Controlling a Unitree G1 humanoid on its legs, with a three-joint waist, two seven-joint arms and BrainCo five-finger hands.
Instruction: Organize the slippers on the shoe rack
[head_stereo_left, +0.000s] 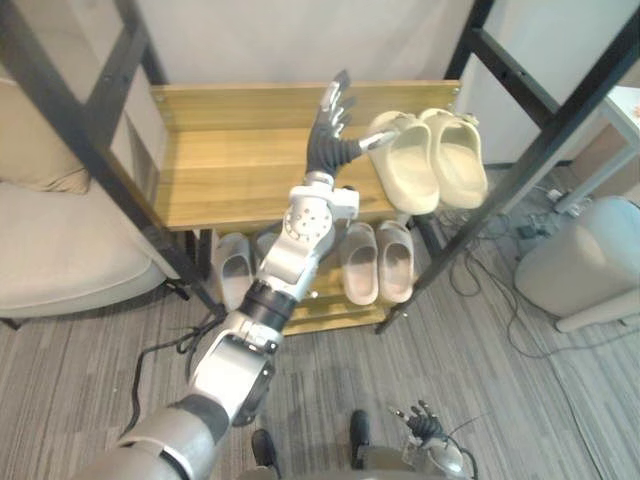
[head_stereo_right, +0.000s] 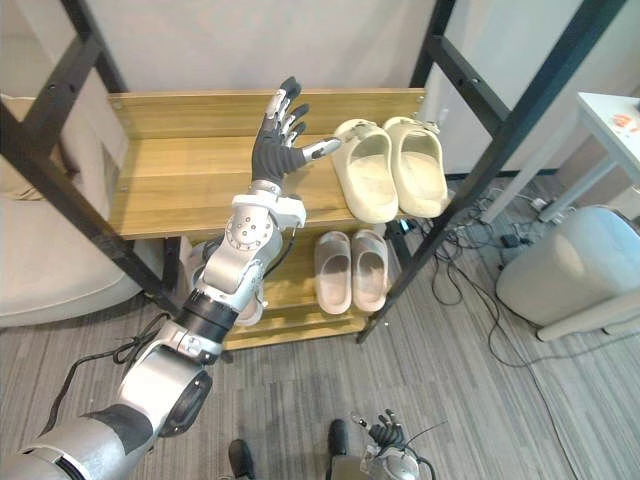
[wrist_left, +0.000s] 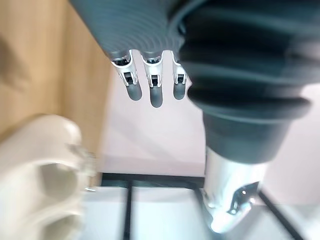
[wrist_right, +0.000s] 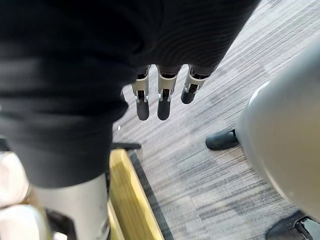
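While reaching over the top shelf of the shoe rack (head_stereo_left: 230, 160), spreads the left robot hand (head_stereo_left: 328, 140) wide, holding nothing.
Sets its thumb at, perhaps touching, the cream slippers (head_stereo_left: 410, 165) paired on that shelf's right end; keeps a beige pair (head_stereo_left: 360, 265) on the lower shelf; hangs the right robot hand (wrist_right: 162, 102) low, fingers straight.

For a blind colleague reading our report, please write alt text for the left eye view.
The robot's left hand, fingers straight, is raised over the top shelf of a wooden shoe rack, its thumb by a pair of cream slippers lying there. Another pale pair sits on the lower shelf.
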